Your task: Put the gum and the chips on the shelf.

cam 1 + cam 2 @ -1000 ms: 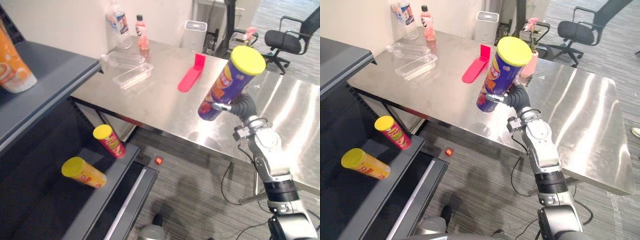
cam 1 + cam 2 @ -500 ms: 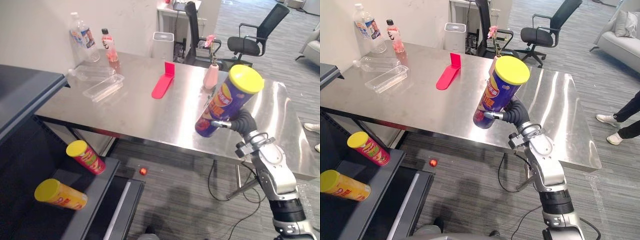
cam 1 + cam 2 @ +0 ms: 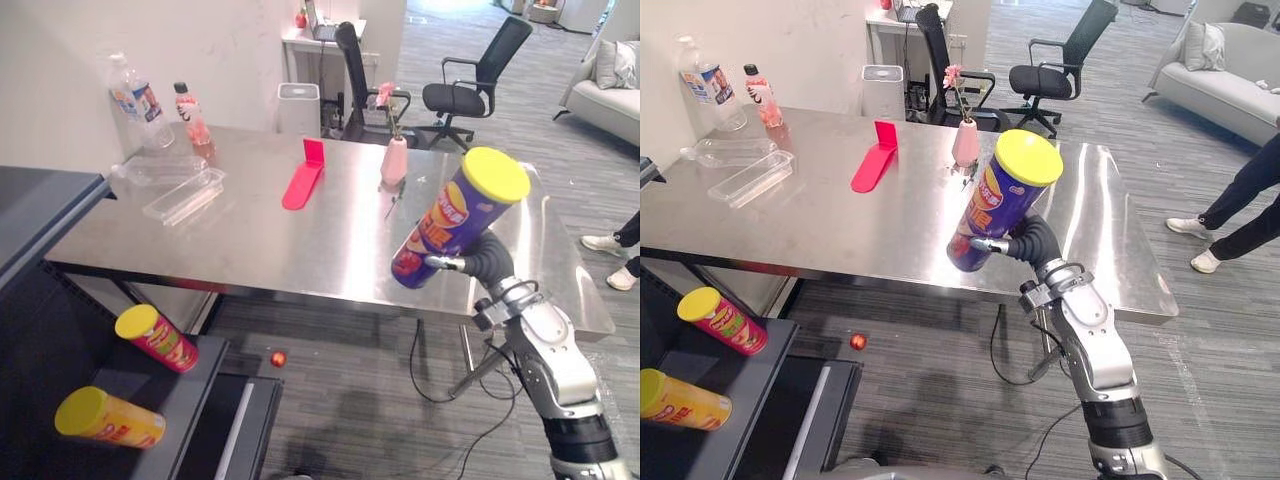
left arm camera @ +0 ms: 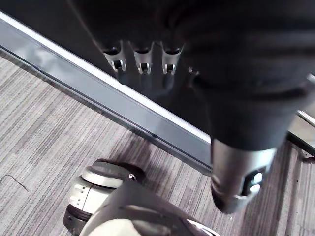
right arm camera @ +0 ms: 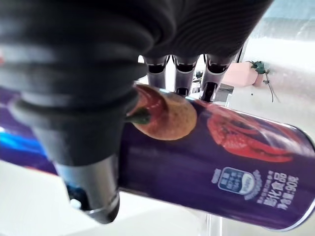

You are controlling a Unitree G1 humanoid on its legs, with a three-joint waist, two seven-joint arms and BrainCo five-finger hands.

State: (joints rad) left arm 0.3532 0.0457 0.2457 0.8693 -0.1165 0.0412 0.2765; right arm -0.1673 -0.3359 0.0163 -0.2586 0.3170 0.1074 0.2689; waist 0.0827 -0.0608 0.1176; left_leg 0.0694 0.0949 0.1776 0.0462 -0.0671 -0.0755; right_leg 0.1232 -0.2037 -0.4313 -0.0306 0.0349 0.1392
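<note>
Above the near edge of the long stainless-steel table (image 3: 840,215), the right hand (image 3: 1025,240) is raised with its fingers and thumb clasped round a tall purple cardboard chips can (image 3: 1000,205). The can is tilted, its round yellow plastic lid (image 3: 1028,158) uppermost and turned away from the arm. Behind it on the table are seen a pink vase with a flower (image 3: 965,145), a red folded plastic piece (image 3: 872,160) and a clear plastic tray (image 3: 745,178). Bottles are grouped near the wall at the far left. Lower down on the left, a red chips can with a yellow lid (image 3: 722,320) and an orange chips can with a yellow lid (image 3: 680,400) are standing on the dark metal shelf (image 3: 750,375). A small red object (image 3: 857,342) is lying on the grey carpet beside it. The left hand (image 4: 231,73) hangs slack and empty beside the shelf's edge. A person's legs (image 3: 1240,200) are seen at the far right.
</note>
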